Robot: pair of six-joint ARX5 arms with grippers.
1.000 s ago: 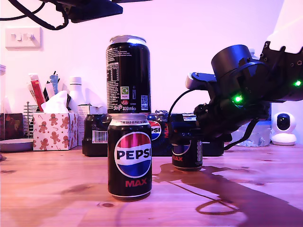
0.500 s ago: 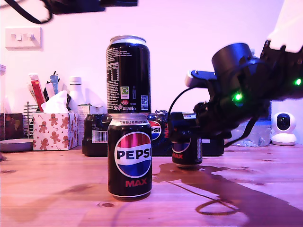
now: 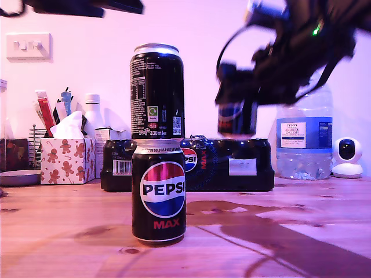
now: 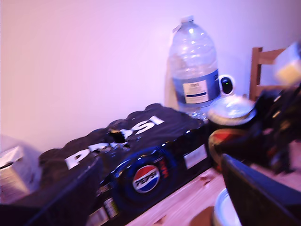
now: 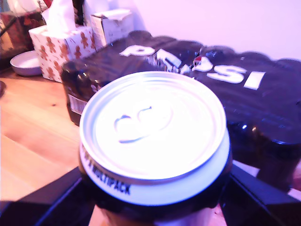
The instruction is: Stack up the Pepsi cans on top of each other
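Note:
Two Pepsi cans stand stacked on the wooden table [image 3: 301,231]: the bottom can [image 3: 159,194] shows its logo and the top can [image 3: 156,92] its back label. A third Pepsi can [image 3: 237,119] hangs blurred in the air towards the exterior view's right, about level with the top can. My second gripper [image 3: 235,110] is shut on it. In the second wrist view its silver lid [image 5: 150,122] fills the space between the fingers of my second gripper [image 5: 155,202]. My first gripper [image 4: 160,165] is open with nothing in it. Its arm [image 3: 87,6] shows at the exterior view's upper left.
A dark plastic-wrapped Pepsi multipack [image 3: 226,165] lies behind the stack. A large water bottle [image 3: 304,142] and a small white camera [image 3: 348,156] stand at the exterior view's right. At its left are a gingerbread tissue box [image 3: 66,159], a bowl [image 3: 17,176] and bottles.
My second gripper has lifted the third can off the table, up and slightly towards the exterior view's right. The arm at the top has drifted towards the exterior view's left.

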